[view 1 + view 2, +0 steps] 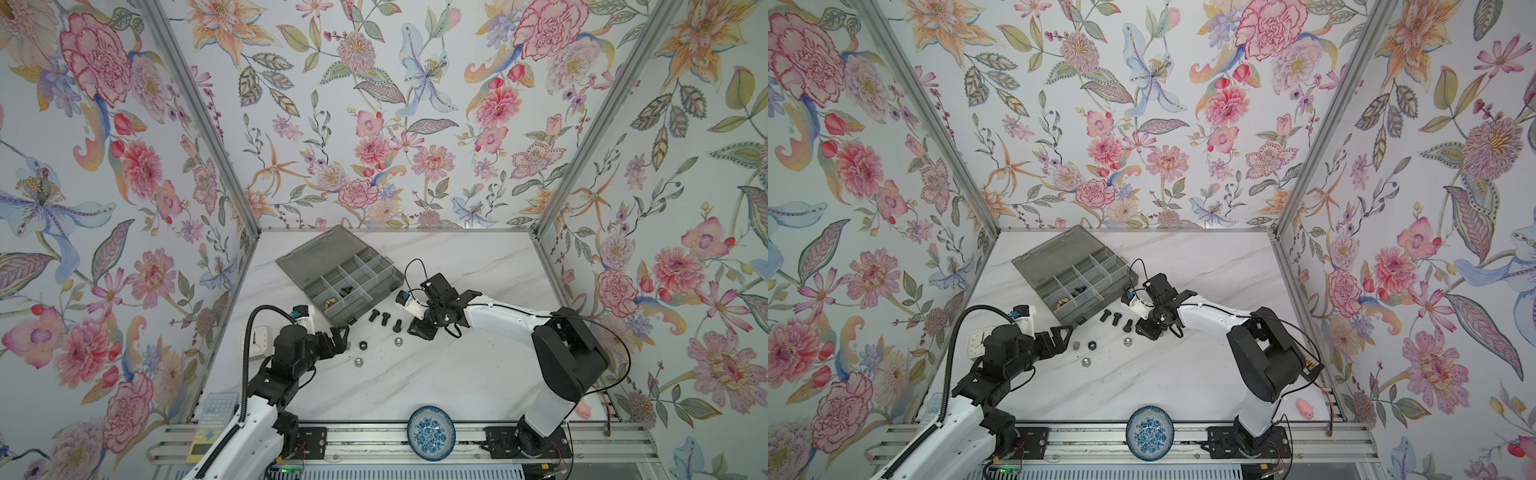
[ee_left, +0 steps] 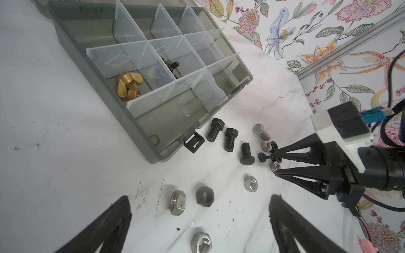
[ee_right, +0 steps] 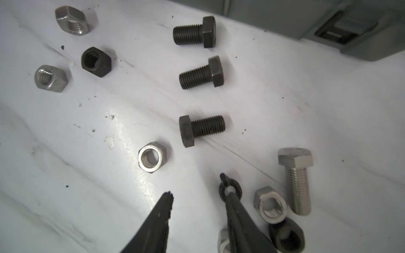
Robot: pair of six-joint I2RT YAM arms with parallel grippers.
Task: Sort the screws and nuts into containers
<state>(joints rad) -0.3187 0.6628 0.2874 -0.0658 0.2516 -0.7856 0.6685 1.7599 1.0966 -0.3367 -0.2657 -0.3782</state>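
Three black screws [image 3: 201, 72] and a silver screw [image 3: 295, 181] lie on the white table beside the grey organizer box [image 1: 340, 274]. My right gripper [image 3: 197, 193] is open and low over a cluster of nuts. One fingertip [image 3: 228, 192] rests on a black wing nut [image 3: 229, 186], and a silver nut [image 2: 275, 166] lies between the fingers. Silver nuts [image 2: 178, 202] and a black nut [image 2: 205, 198] lie in front of my left gripper [image 2: 200, 198], which is wide open and holds nothing. Brass wing nuts [image 2: 128, 85] and black wing nuts [image 2: 172, 64] sit in separate containers.
The box lid [image 1: 322, 249] lies open toward the back wall. A blue-and-white dish [image 1: 431, 432] stands at the front edge. A white clock [image 1: 255, 340] and a calculator [image 1: 212, 415] are by the left arm, and a pink object [image 1: 1306, 407] by the right arm's base.
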